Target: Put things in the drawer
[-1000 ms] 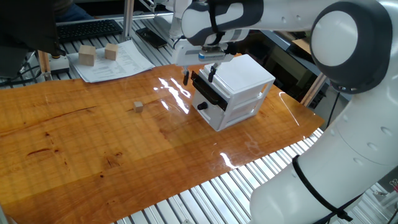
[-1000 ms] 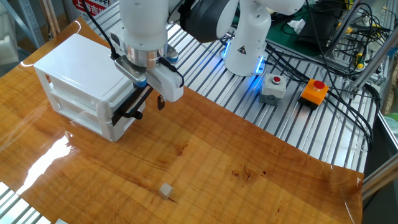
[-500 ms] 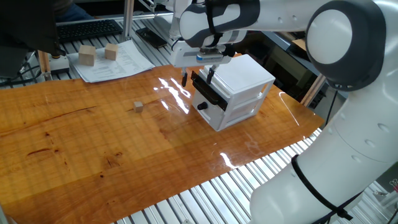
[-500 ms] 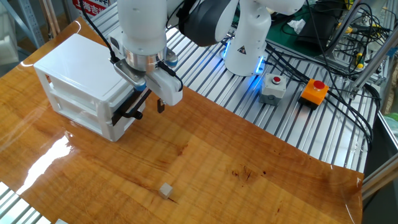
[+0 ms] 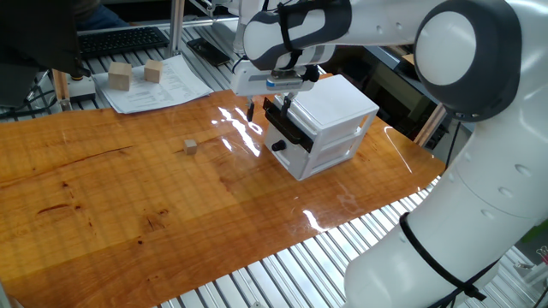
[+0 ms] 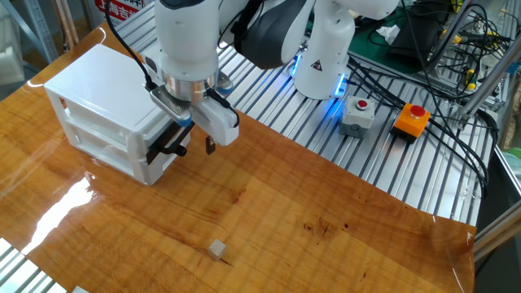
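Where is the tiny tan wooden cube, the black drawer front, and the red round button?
tiny tan wooden cube (image 6: 216, 249), the other fixed view, top face.
black drawer front (image 5: 282, 125), one fixed view, middle of the front.
red round button (image 6: 417, 112), the other fixed view, its cap.

Cube (image 5: 190, 147) on table (image 5: 128, 197), apart from cabinet (image 5: 330, 120)

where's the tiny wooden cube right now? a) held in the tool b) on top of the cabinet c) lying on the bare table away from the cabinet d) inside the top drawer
c: the tiny wooden cube lies alone on the wooden table, well apart from the white cabinet, while the tool is up at the black drawer front with no cube in it.
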You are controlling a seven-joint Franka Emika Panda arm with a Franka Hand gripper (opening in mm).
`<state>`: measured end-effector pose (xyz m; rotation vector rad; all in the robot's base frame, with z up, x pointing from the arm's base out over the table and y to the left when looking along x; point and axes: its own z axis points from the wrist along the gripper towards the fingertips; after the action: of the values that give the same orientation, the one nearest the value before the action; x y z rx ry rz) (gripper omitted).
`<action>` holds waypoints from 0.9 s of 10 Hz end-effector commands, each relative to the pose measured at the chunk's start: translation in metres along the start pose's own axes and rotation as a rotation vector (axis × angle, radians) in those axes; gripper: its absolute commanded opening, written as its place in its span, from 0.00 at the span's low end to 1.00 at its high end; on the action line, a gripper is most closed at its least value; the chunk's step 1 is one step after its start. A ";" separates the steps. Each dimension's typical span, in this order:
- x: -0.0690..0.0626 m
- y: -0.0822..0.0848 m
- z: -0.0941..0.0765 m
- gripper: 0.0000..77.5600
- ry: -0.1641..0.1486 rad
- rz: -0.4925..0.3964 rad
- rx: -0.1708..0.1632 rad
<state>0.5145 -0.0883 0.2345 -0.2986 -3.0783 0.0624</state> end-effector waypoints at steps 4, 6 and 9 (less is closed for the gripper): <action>0.001 0.001 0.013 1.00 -0.010 -0.003 0.006; 0.002 0.001 0.017 1.00 -0.015 -0.003 0.008; 0.003 0.001 0.020 1.00 -0.018 -0.004 0.010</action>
<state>0.5107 -0.0870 0.2143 -0.2922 -3.0920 0.0778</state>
